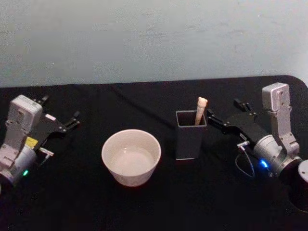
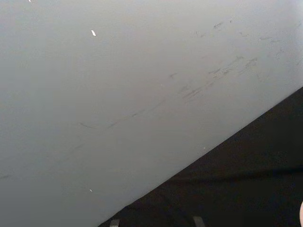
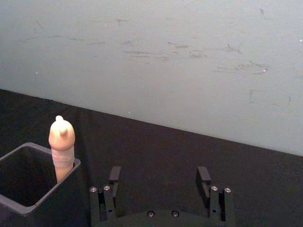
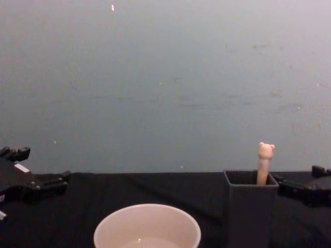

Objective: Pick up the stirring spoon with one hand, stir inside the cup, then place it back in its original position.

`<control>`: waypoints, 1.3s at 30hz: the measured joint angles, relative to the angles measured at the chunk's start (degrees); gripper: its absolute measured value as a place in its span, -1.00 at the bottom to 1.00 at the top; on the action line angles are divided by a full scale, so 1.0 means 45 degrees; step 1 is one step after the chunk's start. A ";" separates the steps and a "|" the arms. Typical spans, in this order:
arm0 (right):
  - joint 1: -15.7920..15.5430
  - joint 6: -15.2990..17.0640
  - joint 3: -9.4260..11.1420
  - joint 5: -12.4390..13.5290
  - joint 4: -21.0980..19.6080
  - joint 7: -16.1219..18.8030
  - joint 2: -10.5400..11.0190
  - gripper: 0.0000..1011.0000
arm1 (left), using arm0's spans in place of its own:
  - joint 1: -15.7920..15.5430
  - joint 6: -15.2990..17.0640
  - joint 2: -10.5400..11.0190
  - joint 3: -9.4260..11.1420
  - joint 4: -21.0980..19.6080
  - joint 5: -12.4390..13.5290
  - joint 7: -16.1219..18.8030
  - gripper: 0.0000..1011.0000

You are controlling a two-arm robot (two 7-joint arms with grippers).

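Spoon is standing in the dark grey square holder, pale handle leaning on the holder's far-right corner, bear head sticking out above the rim. Bowl and metal neck hidden inside. Nothing is gripping it.

Holder sits upright on the black desk, right of centre. Cream-white cup is just beside it on the left and slightly nearer the front edge, upright, apart from the holder. Can't tell what's in the cup beyond a pale interior.

Right gripper is just right of the holder at rim height, pointing past it toward the wall. Wrist view shows its fingers spread wide with empty space between them, handle off to one side, not between the pads. No contact with spoon or holder.

Left gripper is parked near the desk's left edge, well apart from the cup, holding nothing. Its fingers are fully open.

Grey-blue wall behind the desk's far edge.
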 joint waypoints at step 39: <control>0.0000 -0.0014 0.0000 0.0019 -0.0010 -0.0003 0.0003 0.98 | 0.0000 0.0000 0.0000 0.0000 0.0000 0.0000 0.0000 0.98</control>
